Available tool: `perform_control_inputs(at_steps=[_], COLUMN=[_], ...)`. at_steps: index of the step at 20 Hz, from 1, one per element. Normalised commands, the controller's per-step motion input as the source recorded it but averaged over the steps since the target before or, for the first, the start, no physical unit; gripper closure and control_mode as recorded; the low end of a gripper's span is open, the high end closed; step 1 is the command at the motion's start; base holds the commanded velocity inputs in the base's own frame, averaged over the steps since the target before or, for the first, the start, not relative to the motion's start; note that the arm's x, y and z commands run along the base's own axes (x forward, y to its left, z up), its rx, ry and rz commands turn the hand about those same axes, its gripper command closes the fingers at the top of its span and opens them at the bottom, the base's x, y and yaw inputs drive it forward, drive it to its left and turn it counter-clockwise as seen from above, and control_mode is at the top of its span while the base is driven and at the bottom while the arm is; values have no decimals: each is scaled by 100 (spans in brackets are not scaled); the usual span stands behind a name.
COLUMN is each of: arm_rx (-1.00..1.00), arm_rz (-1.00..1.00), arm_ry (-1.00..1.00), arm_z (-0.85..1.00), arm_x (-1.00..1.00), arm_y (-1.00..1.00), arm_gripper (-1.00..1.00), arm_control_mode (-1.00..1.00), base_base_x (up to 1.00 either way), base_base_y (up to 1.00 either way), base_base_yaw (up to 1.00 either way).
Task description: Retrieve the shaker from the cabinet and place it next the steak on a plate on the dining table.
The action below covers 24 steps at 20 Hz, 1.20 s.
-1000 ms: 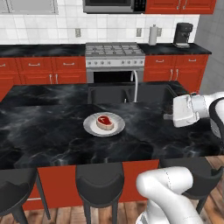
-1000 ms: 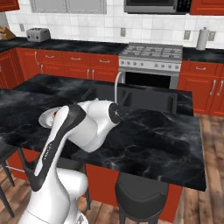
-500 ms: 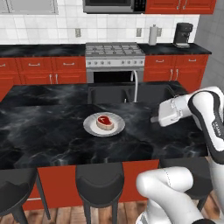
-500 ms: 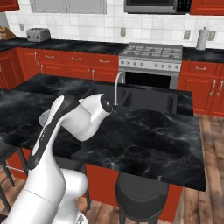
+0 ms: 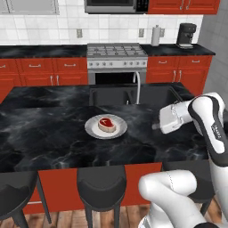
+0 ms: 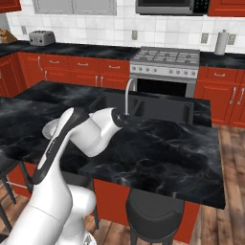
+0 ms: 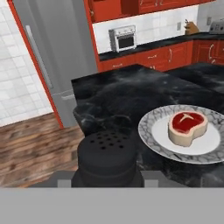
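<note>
Black shaker (image 7: 108,157) clamped in my gripper (image 7: 108,179) | I hold it above the dining table (image 5: 53,133), right of the plate (image 5: 91,130) | steak (image 5: 107,124) on plate

In the hand view, the lower body of the small black cylindrical shaker with a perforated top (image 7: 109,157) runs out of sight at the bottom, and the round light-grey plate (image 7: 153,131) is cut by the right edge. In the left base view the gripper fingers stick out to the left of the white hand.
</note>
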Motion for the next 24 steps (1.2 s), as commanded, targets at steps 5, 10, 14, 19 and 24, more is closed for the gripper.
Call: perform_control_inputs(at_steps=[5, 10, 14, 19, 24], arm_rx=[0, 0, 0, 3, 5], arm_rz=[4, 2, 3, 3, 5], arm_ry=[-10, -8, -6, -1, 1], arm_z=[-6, -7, -16, -9, -10], arm_x=[0, 2, 1, 13, 21], arm_y=[0, 0, 0, 0, 0], arm_gripper=[100, 100, 100, 100, 100], arm_control_mode=[-100, -100, -100, -100, -100], base_base_x=[0, 0, 0, 0, 0], base_base_y=[0, 0, 0, 0, 0], base_base_yaw=[0, 0, 0, 0, 0])
